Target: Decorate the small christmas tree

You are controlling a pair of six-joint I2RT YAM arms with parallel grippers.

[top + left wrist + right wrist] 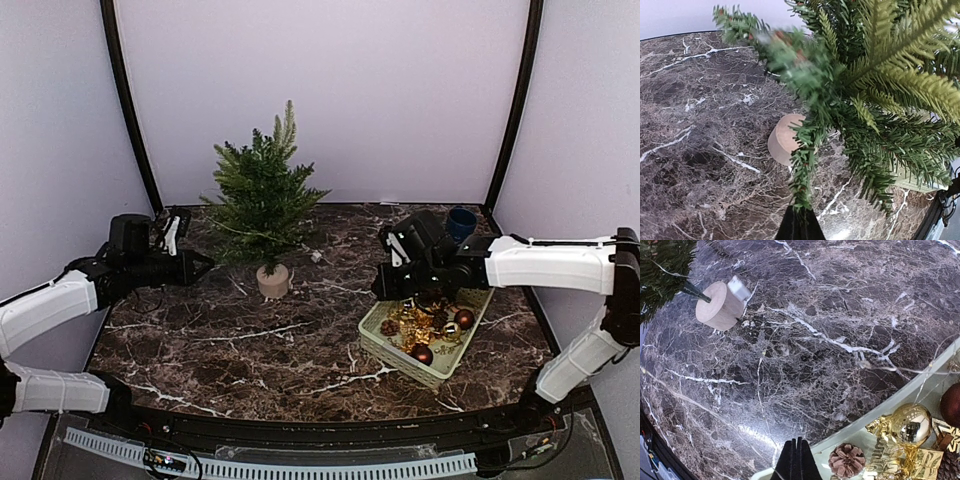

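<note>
The small christmas tree [262, 200] stands in its beige round pot [272, 281] at the back middle of the marble table. My left gripper [207, 264] is at the tree's lower left side. In the left wrist view it [800, 212] is shut on the tip of a low branch [805, 165], with the pot [782, 140] beyond. My right gripper [385, 288] hovers over the left rim of the pale green basket [385, 350]. In the right wrist view it [799, 445] is shut, with nothing clearly between the jaws. A thin pale wire [910, 360] crosses the table near the basket rim [860, 420].
The basket holds a gold ball [911, 424], a pinecone [847, 460], brown balls [422, 353] and gold trimmings. A blue cup [461, 222] stands at the back right. A small white piece [316, 257] lies beside the pot. Walls close the sides and back.
</note>
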